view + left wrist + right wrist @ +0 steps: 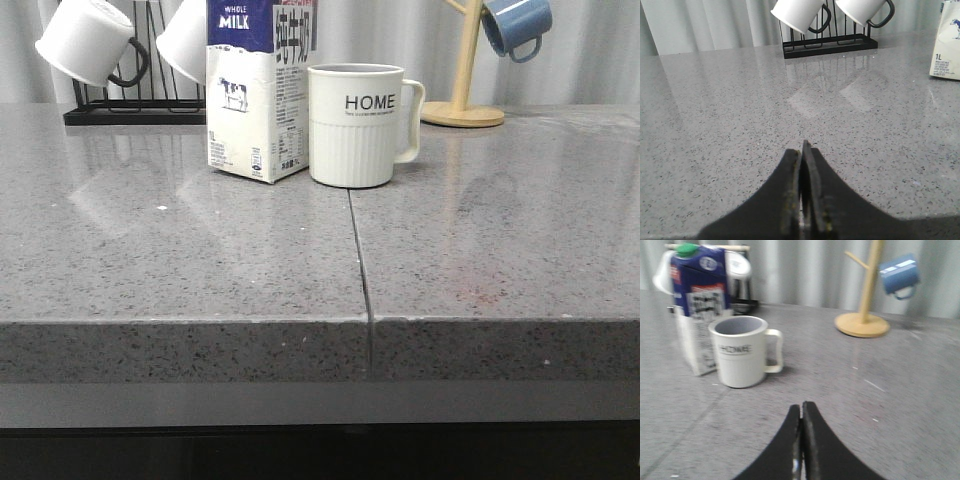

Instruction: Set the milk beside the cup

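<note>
The milk point(258, 90), a tall white carton with a dark blue top band and a cow picture, stands upright on the grey counter, close against the left side of the cup point(356, 125). That cup is a cream mug marked "HOME" with a ribbed lower half and its handle to the right. The right wrist view shows the milk point(697, 310) behind the cup point(741, 351), both well ahead of my right gripper point(801, 407), which is shut and empty. My left gripper point(802, 149) is shut and empty over bare counter, the milk point(947, 42) far off to its side.
A black wire rack point(135, 110) with two white black-handled mugs point(85, 40) stands at the back left. A wooden mug tree point(462, 100) carrying a blue mug point(517, 25) is at the back right. A seam point(360, 270) runs down the counter's middle to its front edge.
</note>
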Controlling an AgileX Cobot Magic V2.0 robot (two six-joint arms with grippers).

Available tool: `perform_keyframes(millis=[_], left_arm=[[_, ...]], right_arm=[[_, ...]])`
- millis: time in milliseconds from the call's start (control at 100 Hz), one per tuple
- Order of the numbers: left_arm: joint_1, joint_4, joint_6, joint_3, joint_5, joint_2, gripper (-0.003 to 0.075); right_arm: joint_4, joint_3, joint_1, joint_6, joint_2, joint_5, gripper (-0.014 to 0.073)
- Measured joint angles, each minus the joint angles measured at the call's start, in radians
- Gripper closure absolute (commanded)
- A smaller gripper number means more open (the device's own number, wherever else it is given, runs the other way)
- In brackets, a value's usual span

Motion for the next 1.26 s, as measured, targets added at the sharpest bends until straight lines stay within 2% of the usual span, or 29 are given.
perform_keyframes(millis=[200, 390, 670, 1260], left_arm=[[0.0, 0.0, 0.0, 0.0, 0.0, 0.0, 0.0741], [0.0, 0.0, 0.0, 0.0, 0.0, 0.0, 0.0741], [0.0, 0.0, 0.0, 0.0, 0.002, 0.0, 0.0741], [0.0, 0.0, 0.0, 0.0, 0.003, 0.0, 0.0741]], right_arm=[[-0.001, 0.125, -0.164, 0.0, -0.087, -0.011, 0.0661], [-0.002, 0.264, -0.263, 0.0, -0.224, -0.011, 0.0661], [-0.02, 0.317, -0.277, 0.0, -0.422, 0.019, 0.0661], [-0.029, 0.317, -0.277, 0.0, -0.432, 0.035, 0.0661]])
